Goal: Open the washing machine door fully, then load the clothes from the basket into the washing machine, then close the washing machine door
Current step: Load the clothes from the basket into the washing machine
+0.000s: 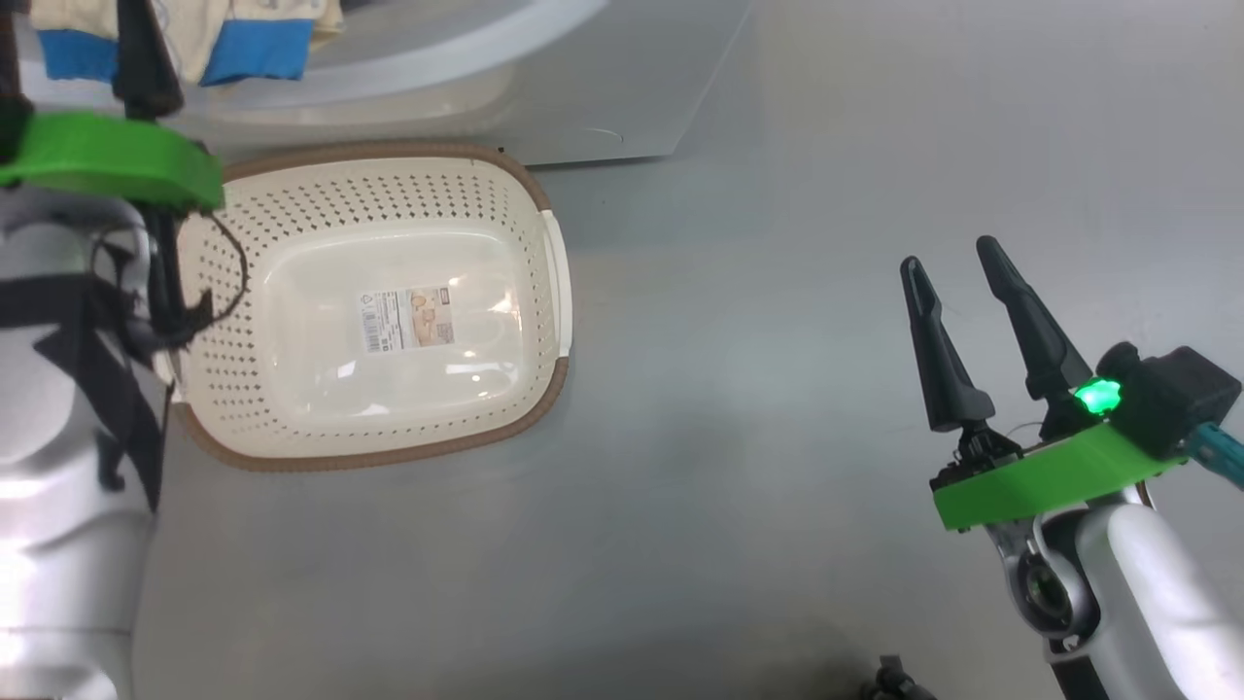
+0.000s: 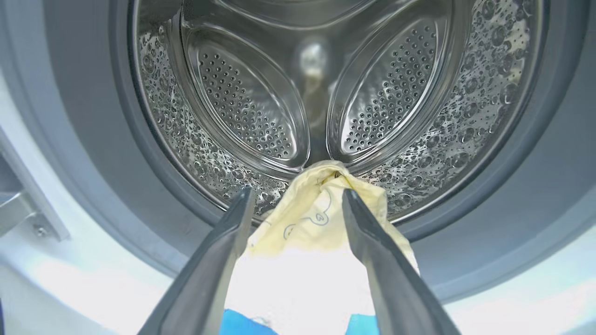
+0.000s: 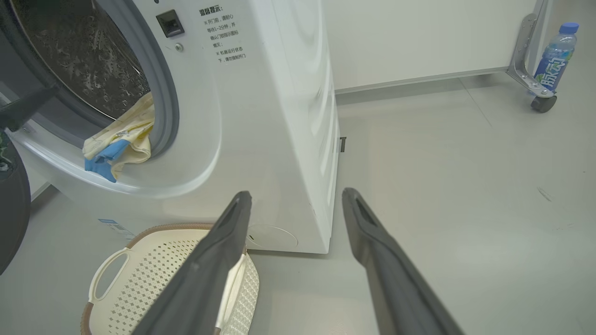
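**Left wrist view:** The robot's left pincer (image 2: 295, 195) is hanging at the mouth of a big white front-loading washing machine (image 2: 28, 288). Its two long dark fingers are standing wide apart and clamping nothing. A small, soft cream-yellow garment (image 2: 316, 223) with a blue outline print and bright blue trim is lying between the fingers, draped over the grey rubber gasket (image 2: 93, 153). Whether either finger is touching the cloth cannot be told. Straight ahead of the fingertips, the perforated steel drum (image 2: 251, 107) is gaping.

**Head view:** A small cream-white perforated plastic basket (image 1: 544, 389) with a brown rim band is sitting on the grey floor (image 1: 777, 146), just behind the left pincer and beside its arm. The label sticker on its base is showing. The right pincer (image 1: 957, 255) is hovering well apart from the basket, with its fingers spread wide and gripping nothing.

**Right wrist view:** Ahead and to the left of the right pincer's fingertips, the garment is hanging over the lip of the washing machine's opening. The basket is lying beneath the left finger. A glossy black door (image 3: 11, 209) rim is showing at the far left edge. A blue-capped plastic bottle (image 3: 556, 56) is standing far off to the upper right.
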Tool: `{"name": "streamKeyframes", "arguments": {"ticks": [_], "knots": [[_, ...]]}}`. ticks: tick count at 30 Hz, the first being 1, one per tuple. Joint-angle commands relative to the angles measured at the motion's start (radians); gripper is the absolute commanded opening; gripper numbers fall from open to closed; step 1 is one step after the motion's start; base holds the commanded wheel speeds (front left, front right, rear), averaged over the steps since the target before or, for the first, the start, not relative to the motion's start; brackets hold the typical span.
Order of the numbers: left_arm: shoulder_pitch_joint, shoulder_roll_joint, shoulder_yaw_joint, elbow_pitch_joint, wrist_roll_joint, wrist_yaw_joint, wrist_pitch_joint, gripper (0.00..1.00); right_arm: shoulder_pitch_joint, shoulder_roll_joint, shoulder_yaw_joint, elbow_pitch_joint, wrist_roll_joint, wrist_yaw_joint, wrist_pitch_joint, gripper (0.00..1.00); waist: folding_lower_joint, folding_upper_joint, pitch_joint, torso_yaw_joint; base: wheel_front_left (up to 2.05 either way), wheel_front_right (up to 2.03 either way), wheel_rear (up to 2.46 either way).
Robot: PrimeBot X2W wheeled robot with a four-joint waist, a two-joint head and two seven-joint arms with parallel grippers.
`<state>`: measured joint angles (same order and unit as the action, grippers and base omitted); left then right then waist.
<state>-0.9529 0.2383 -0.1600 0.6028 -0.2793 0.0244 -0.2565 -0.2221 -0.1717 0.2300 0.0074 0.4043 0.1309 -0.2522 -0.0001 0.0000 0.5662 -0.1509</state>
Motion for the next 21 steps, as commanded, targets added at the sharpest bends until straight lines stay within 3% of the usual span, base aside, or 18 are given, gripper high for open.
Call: {"name": "streamKeyframes", "arguments": {"ticks": [1, 21], "knots": [[0.059, 0.032, 0.041, -0.071, 0.002, 0.006, -0.005, 1.0, 0.03, -0.016, 0.009, -0.029, -0.004, 0.0, -0.01, 1.0, 0.0001, 0.0, -0.014, 0.01, 0.0, 0.0, 0.0], [0.609, 0.001, 0.182, -0.512, 0.012, 0.054, -0.005, 1.0, 0.049, -0.022, -0.003, -0.041, 0.002, 0.0, -0.01, 1.0, 0.0001, 0.0, -0.048, 0.019, 0.0, 0.0, 0.0]]}}
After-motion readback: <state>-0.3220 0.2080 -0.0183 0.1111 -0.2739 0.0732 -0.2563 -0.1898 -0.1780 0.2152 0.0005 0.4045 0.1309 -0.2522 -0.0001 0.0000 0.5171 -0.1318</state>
